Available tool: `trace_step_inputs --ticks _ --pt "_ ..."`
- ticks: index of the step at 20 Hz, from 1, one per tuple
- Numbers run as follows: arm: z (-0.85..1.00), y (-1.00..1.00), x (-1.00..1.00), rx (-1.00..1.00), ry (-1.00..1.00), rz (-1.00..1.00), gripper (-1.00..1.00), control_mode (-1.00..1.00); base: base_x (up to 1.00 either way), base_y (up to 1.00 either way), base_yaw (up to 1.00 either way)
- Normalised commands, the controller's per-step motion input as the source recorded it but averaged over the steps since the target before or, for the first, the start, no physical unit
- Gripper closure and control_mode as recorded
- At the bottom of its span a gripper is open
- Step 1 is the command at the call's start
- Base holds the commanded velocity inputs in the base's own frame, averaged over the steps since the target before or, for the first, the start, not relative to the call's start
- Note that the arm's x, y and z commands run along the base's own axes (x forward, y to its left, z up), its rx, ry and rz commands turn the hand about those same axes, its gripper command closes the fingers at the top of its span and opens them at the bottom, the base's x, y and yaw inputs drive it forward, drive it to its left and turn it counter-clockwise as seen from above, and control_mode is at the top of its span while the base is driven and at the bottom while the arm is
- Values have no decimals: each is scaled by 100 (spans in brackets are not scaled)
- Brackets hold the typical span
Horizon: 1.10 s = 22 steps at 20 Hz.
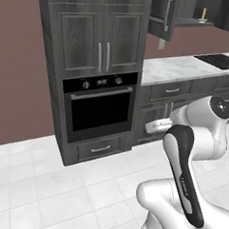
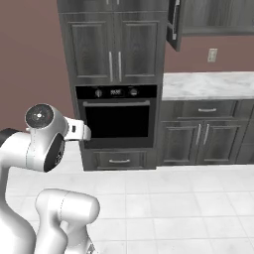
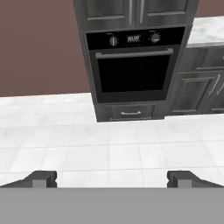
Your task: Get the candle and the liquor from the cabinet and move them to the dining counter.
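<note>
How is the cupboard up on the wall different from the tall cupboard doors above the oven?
The wall cabinet has its door swung open, while the double doors above the oven are shut. The wall cabinet hangs over the marble counter; the double doors sit in a tall unit right above the black oven. A small candle stands inside the wall cabinet. Both are dark grey wood grain with silver bar handles.

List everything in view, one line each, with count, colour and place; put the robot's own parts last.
candle: one, yellowish-tan, on the open wall cabinet's shelf.
cabinet: one, dark grey, on the wall above the counter, door open.
oven: one, black, built into the tall dark grey unit.
counter: one, white marble, right of the oven.
cooktop: one, black, set in the counter.
wall outlet: one, pale, on the maroon wall.
floor: white tiles.
arm: one, white with dark joints.
hand: one, dark fingertips, open, holding nothing.
</note>
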Motion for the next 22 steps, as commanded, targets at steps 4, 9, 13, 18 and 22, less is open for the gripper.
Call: trace_step_inputs --ticks 4,9,13,18,22 --pt "0 0 0 0 0 0 -100 100 84 0 0" --pt "0 0 0 0 0 0 -100 100 77 -3 -7" --pt "0 0 0 0 0 0 -100 100 78 -25 -2" --pt "0 0 0 0 0 0 -100 100 68 -47 0" --pt "0 0 0 0 0 0 -100 100 60 -48 2"
